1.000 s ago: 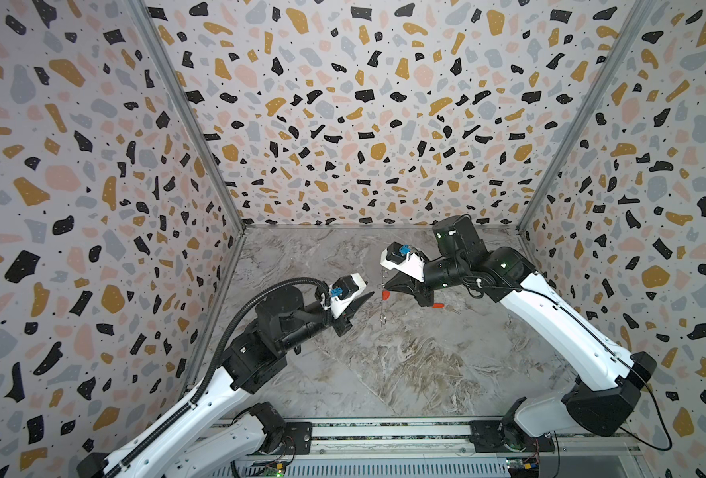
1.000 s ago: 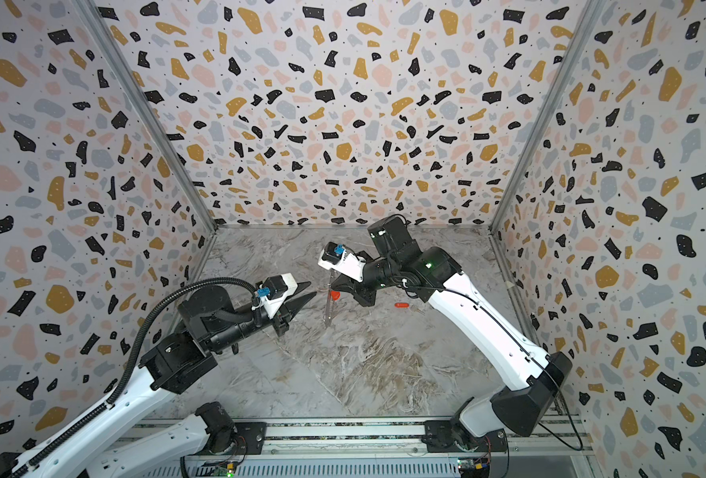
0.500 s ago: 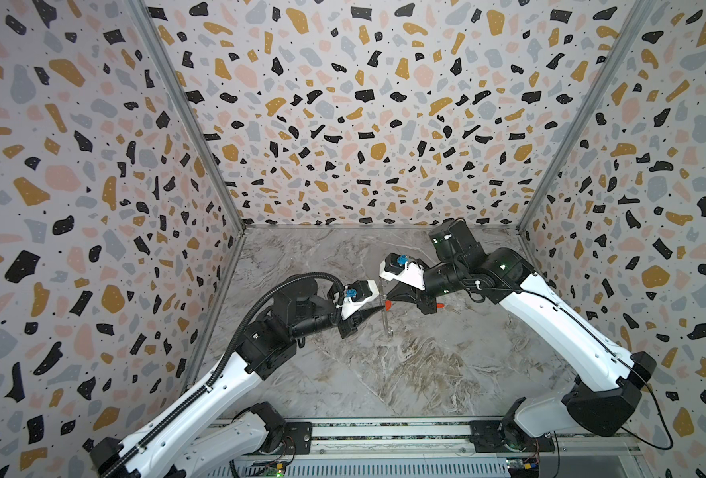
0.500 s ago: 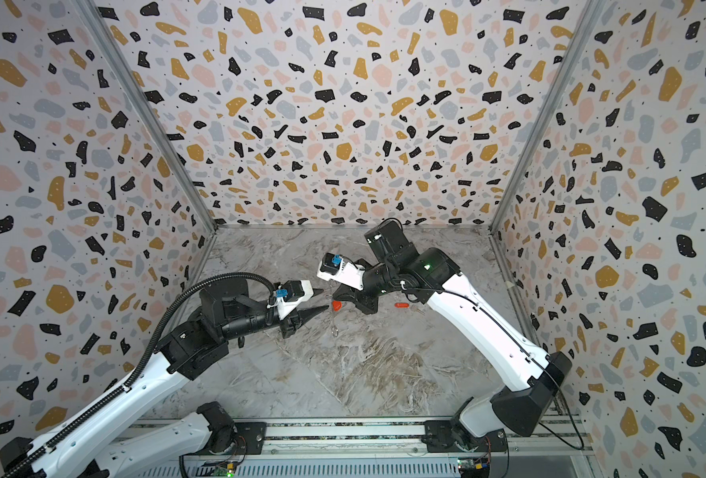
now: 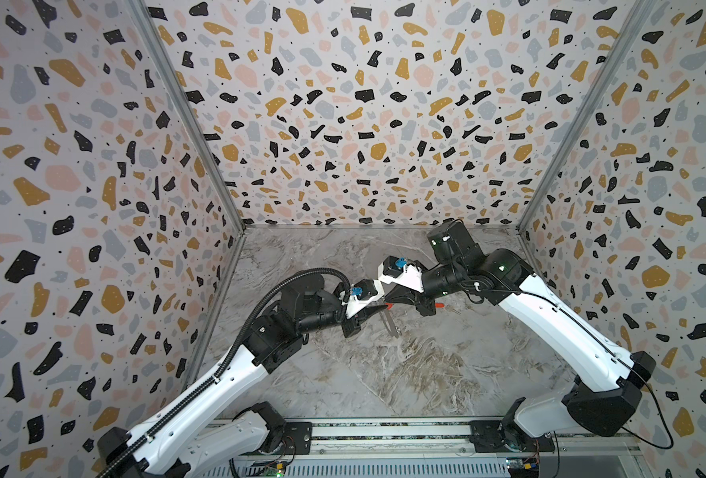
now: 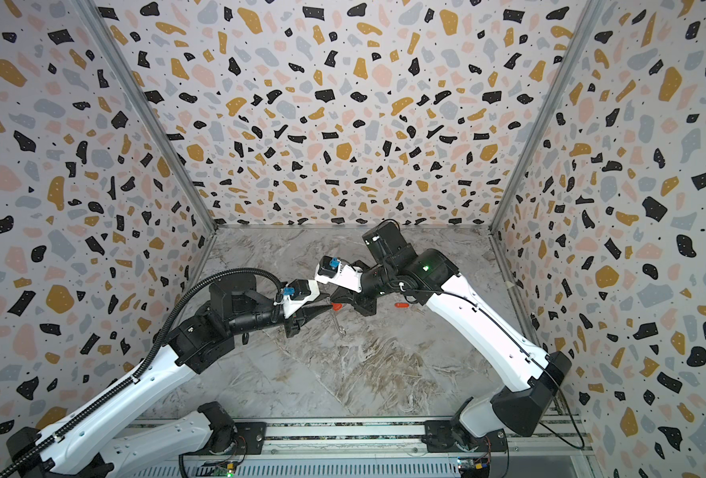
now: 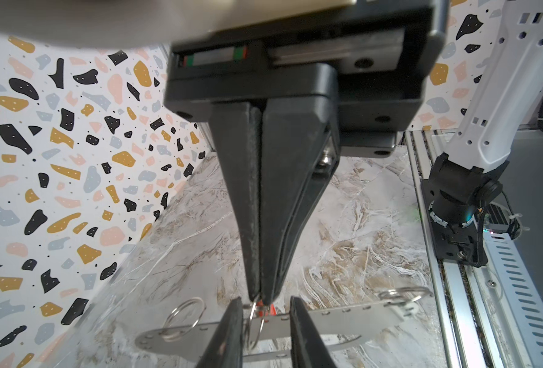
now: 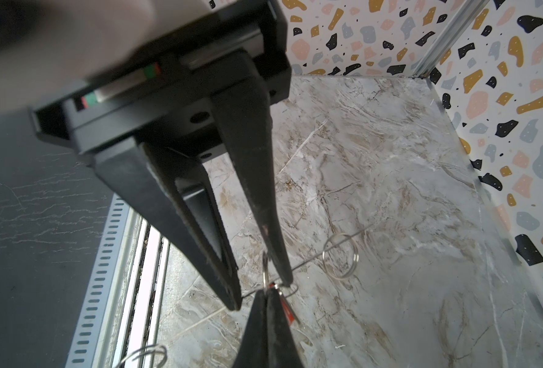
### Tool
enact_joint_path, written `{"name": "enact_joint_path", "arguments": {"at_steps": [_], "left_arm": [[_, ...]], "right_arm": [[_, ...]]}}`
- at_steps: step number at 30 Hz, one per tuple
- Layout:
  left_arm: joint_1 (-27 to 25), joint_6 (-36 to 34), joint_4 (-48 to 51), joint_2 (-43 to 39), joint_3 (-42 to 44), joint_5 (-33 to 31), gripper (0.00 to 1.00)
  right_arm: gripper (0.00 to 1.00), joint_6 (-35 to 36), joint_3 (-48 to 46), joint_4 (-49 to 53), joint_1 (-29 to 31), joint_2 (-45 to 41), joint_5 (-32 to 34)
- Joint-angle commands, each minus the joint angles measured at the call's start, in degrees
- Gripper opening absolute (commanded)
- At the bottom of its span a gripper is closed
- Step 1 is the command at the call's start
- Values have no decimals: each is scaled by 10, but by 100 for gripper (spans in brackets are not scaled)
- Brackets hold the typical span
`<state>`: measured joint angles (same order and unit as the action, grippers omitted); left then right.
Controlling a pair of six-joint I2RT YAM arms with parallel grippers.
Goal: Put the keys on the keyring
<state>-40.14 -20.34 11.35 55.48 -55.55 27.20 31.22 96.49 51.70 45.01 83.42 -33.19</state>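
My right gripper (image 7: 260,298) is shut on a key's wire ring (image 7: 252,321) and red tag (image 8: 287,310). The grey keyring (image 7: 343,317) hangs level in the air just under that tip, apparently from the ring; both top views show it as a thin sliver (image 5: 388,323). My left gripper (image 7: 264,302) is open, its fingers (image 8: 232,286) either side of the ring and the right tip. In both top views the two grippers meet tip to tip (image 6: 331,307). A second key's red tag (image 5: 438,305) lies on the floor beside the right arm.
Loose wire rings (image 7: 184,315) sit at the keyring's ends. The marble floor (image 5: 384,372) is walled in by terrazzo panels on three sides. A metal rail (image 5: 384,432) with both arm bases runs along the front.
My left arm has reached right until its fingertips meet the right gripper's tip. The right gripper has shifted slightly toward the front with the key and keyring.
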Motion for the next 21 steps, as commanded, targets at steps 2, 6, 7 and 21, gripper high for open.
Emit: {"name": "enact_joint_path", "arguments": {"at_steps": [2,6,7,21], "left_arm": [[5,1,-15,-6,-19,6,19],[5,1,-15,-10,-18,1,12],[5,1,-15,-11,-18,1,11],[5,30,-76,-24,13,-5,0]], "right_arm": [[0,9,-1,-11,3,-16,-15],[0,9,-4,-12,3,-17,-16],[0,10,-4,-12,3,-18,-15],[0,-37,-65,-93,3,-51,4]]}}
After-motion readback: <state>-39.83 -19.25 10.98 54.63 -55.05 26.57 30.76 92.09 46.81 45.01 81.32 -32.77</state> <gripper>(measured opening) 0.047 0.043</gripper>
